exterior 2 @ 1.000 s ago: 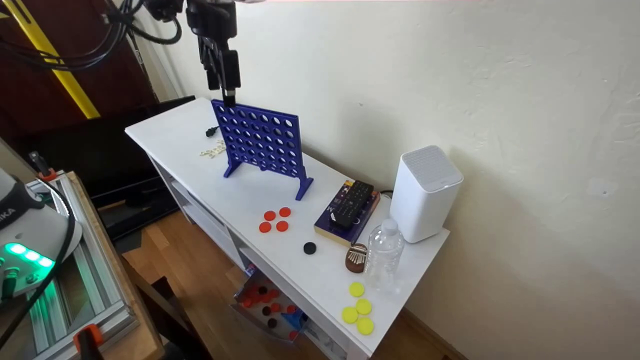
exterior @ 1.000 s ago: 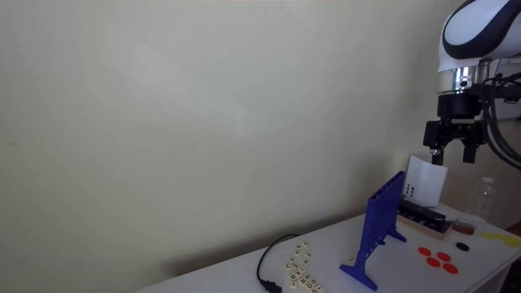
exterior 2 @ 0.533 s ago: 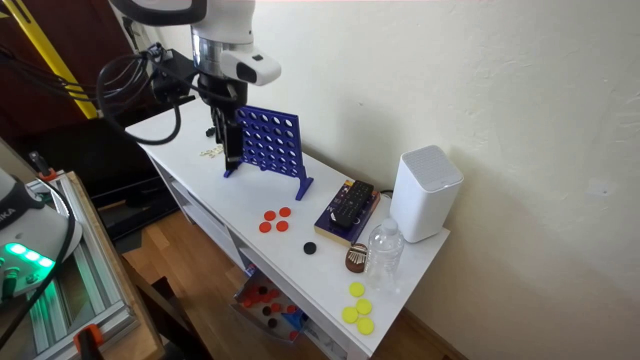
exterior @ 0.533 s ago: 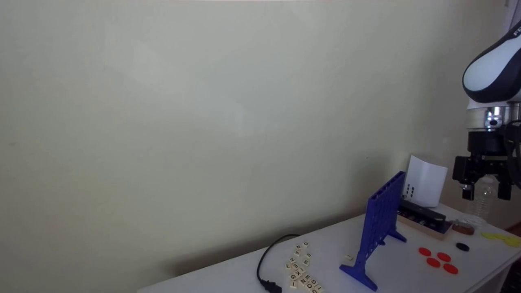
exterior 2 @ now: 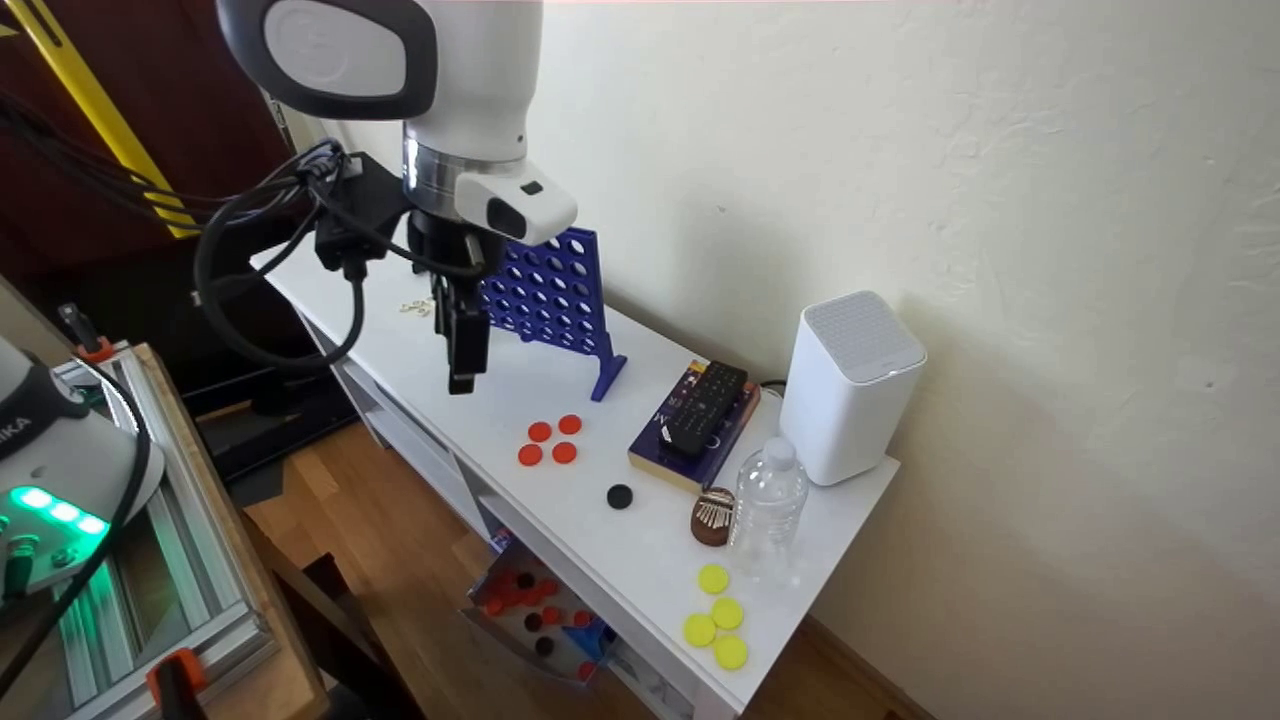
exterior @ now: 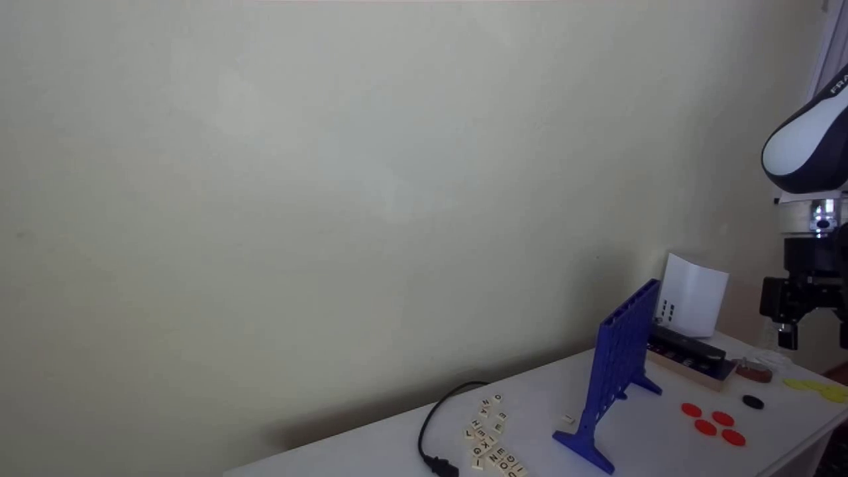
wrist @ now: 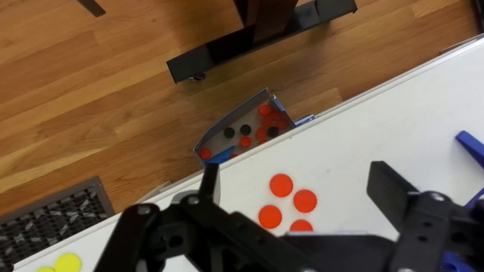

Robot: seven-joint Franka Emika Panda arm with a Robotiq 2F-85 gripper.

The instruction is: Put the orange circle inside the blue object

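four orange discs (wrist: pixel 305 201) below the wide-parted hand (wrist: pixel 296 180)

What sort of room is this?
Probably somewhere in a home, perhaps a living room: a remote lies on a book, a blue game rack stands upright, and the floor is wooden.

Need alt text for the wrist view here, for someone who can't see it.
Open, empty jaws hang above a white table, four orange discs visible between them, one partly hidden. Parts of a blue stand show at the right edge and yellow discs at lower left. Past the table's edge, an open box holds more orange discs and black ones.
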